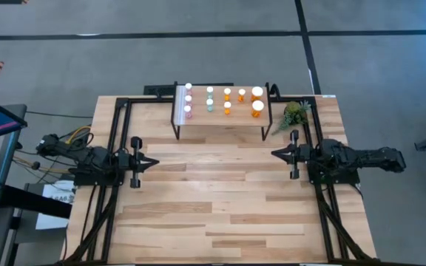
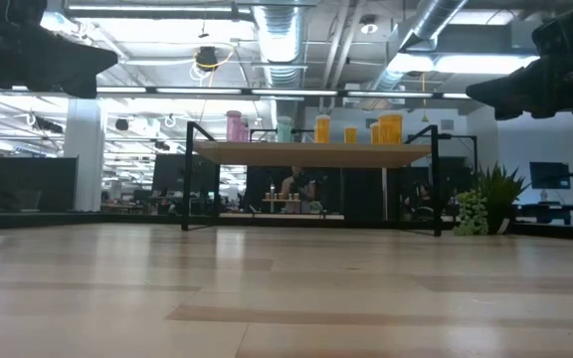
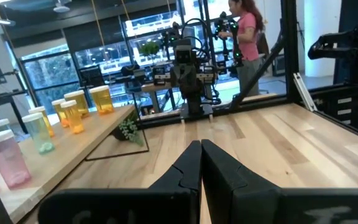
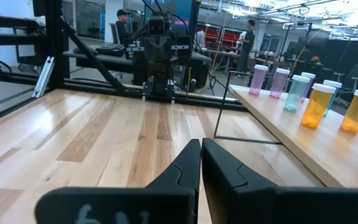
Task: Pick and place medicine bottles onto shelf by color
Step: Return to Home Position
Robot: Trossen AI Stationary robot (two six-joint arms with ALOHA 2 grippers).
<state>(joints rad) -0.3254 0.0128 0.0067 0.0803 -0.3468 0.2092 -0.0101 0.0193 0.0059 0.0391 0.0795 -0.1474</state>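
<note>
Closest in each wrist view we see that arm's own dark fingers. The left gripper (image 3: 200,146) has its jaws pressed together with only a thin seam between them and nothing held. The right gripper (image 4: 201,144) is the same, jaws together and empty.

All the medicine bottles (image 1: 227,107) stand upright on the shelf (image 1: 220,124), none on the tabletop. From above we read them by colour across the board:
- The pink bottles (image 1: 188,98) are in a column at the end with the white strip (image 1: 179,107).
- The teal bottles (image 1: 209,99) come next.
- The small orange bottles (image 1: 227,93) follow.
- The two wide orange bottles (image 1: 257,108) stand one behind the other at the right end.

We cannot count the teal ones for sure. The shelf sits at the far edge of the table (image 1: 220,207), about midway across. A small green plant (image 1: 294,113) stands on the table just beside the shelf's right end.

In the high view both arms lie low and stretched level, each reaching inward from its own side. The grippers point straight at each other, well apart, with bare wood between them, and both are nearer the camera side than the shelf, touching nothing. Each wrist view looks across the table at the other arm head-on.

Beyond the table, a person in a pink top (image 3: 244,37) stands in the room.
</note>
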